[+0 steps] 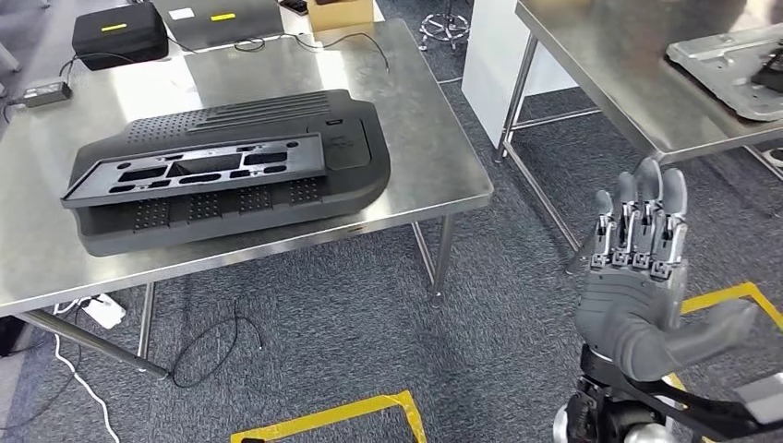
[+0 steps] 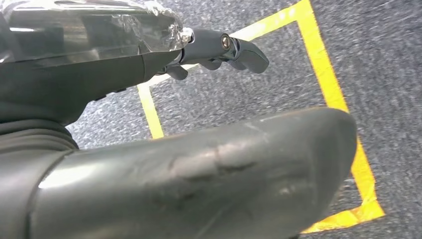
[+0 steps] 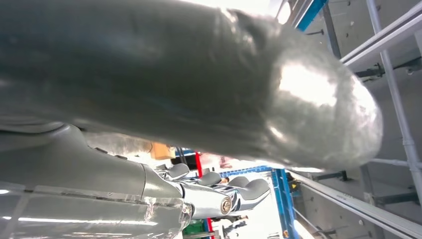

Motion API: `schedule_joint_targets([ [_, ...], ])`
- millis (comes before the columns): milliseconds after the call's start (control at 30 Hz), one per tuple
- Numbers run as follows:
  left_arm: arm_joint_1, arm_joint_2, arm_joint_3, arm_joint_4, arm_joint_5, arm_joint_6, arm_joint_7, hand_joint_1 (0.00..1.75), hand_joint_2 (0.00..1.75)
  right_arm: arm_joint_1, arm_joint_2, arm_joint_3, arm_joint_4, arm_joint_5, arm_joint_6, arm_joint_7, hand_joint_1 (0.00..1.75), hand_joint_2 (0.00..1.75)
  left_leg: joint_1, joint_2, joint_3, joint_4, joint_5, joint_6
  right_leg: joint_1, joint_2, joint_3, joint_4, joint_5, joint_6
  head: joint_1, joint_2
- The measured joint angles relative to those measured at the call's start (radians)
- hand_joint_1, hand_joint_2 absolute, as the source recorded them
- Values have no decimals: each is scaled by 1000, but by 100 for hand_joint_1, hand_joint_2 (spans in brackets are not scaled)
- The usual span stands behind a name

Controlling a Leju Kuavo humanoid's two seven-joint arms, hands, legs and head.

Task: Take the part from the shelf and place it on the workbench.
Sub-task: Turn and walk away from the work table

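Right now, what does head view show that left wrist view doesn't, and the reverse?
Head only: black part lying on the steel table, a second table to the right, and the right hand raised, fingers apart, holding nothing. Left wrist only: the left hand up close. Both: grey carpet with yellow floor tape.

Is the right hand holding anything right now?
No, open: the right hand is raised over the carpet with fingers straight, thumb out, and nothing in it.
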Motion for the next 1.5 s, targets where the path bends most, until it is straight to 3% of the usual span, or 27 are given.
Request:
schedule_joint_targets([
  [33,0,0,0,0,0,0,0,0,0,0,0,0,1,0,0,0,0,0,0,0,19,3,16,3,2,0,-14,1,10,0,-4,0],
  [100,-1,0,0,0,3,0,0,0,0,0,0,-1,4,-3,-1,6,0,0,-3,-1,108,-97,71,16,6,0,-39,2,31,2,-11,0],
  [167,-3,1,0,0,8,2,0,0,0,4,-1,-6,13,-17,-6,23,0,0,-9,-1,218,-258,78,32,10,0,-54,3,50,8,-13,0],
  [233,-5,1,0,0,15,4,1,0,0,9,-3,-15,36,-45,-15,46,0,0,-15,-1,265,-346,66,40,8,-3,-60,1,68,20,-8,0],
  [300,-4,1,0,0,25,4,2,0,0,14,-10,-24,77,-87,-19,64,0,0,-15,1,253,-360,81,48,4,-6,-65,0,77,32,-4,0],
  [333,-3,1,0,0,30,4,2,0,0,16,-16,-28,104,-112,-19,71,0,0,-14,2,244,-365,90,53,3,-5,-72,12,62,37,-3,0],
  [400,-2,0,2,0,41,3,4,0,0,23,-28,-39,162,-156,-18,82,0,0,-12,4,221,-370,111,64,1,-2,-102,91,-17,45,7,0],
  [467,-2,1,5,1,50,4,10,0,0,28,-38,-46,228,-183,-23,106,0,0,-14,4,194,-369,131,69,-1,-1,-141,221,-95,52,22,0],
  [500,-2,1,6,1,54,5,14,0,0,29,-43,-47,264,-188,-33,129,0,0,-15,4,181,-367,140,68,-2,-1,-150,271,-102,54,29,0],
  [533,-2,1,6,1,57,6,19,0,0,32,-49,-47,302,-187,-47,157,0,0,-16,4,169,-365,148,67,-3,0,-145,291,-85,55,34,0],
  [567,-1,1,6,1,60,7,23,0,0,35,-55,-47,343,-184,-64,183,0,0,-16,4,158,-362,154,66,-3,-1,-120,271,-56,55,40,0],
  [600,-1,1,6,1,62,8,27,0,0,37,-61,-47,385,-182,-79,201,0,0,-16,4,150,-358,159,64,-3,-1,-74,212,-28,55,45,0],
  [667,-1,1,6,1,64,10,31,0,87,39,-69,-45,468,-191,-96,214,0,0,-18,3,138,-347,165,58,0,-3,28,56,-19,45,58,0],
  [700,-1,1,7,1,66,12,34,0,131,38,-71,-43,509,-199,-98,214,0,0,-19,3,134,-342,167,54,2,-3,60,3,-28,39,61,0],
  [733,-1,1,7,1,69,14,38,0,175,36,-73,-41,551,-209,-98,217,0,44,-20,3,131,-338,170,50,5,-3,73,-23,-38,33,63,0],
  [833,-1,1,7,1,80,21,59,0,175,23,-76,-21,717,-260,-74,232,0,175,-17,2,123,-314,158,36,4,-2,74,-37,-32,14,60,0],
  [900,-1,1,7,1,86,25,75,0,175,4,-73,3,853,-307,-33,239,0,175,-14,-1,90,-230,101,26,1,-4,71,-41,-25,3,52,0],
  [967,1,1,7,1,89,26,87,0,175,-12,-65,32,993,-347,30,258,0,175,-9,-2,35,-94,34,17,2,-6,64,-38,-23,-2,41,0],
  [1000,3,1,7,1,87,25,92,0,175,-16,-58,49,1063,-359,77,280,0,175,-6,-2,17,-47,19,14,2,-7,62,-36,-23,-2,37,0],
  [1033,5,1,7,1,84,23,97,0,175,-20,-49,68,1135,-367,132,314,0,175,-3,-2,15,-34,25,11,2,-8,60,-34,-23,-2,33,0],
  [1067,5,1,7,1,78,20,102,0,175,-21,-38,89,1202,-369,193,358,0,175,0,-1,32,-61,49,10,2,-8,59,-32,-23,-2,30,0],
  [1167,5,3,6,1,64,9,110,0,175,-27,0,155,1372,-366,340,489,0,175,3,-4,131,-255,133,15,2,-5,57,-26,-27,5,20,0],
  [1233,5,4,5,2,59,7,113,0,175,-38,24,193,1460,-363,390,568,0,175,0,-5,157,-318,141,23,4,-2,51,-21,-30,12,15,0],
  [1367,5,4,3,2,57,7,115,0,175,-52,52,247,1586,-362,421,641,0,175,-2,-6,158,-328,132,21,4,3,49,-14,-37,4,26,0],
  [1500,5,5,2,2,57,7,115,0,175,-72,67,280,1676,-362,429,655,0,175,-6,-6,158,-326,133,27,0,3,52,-21,-32,17,34,0],
])
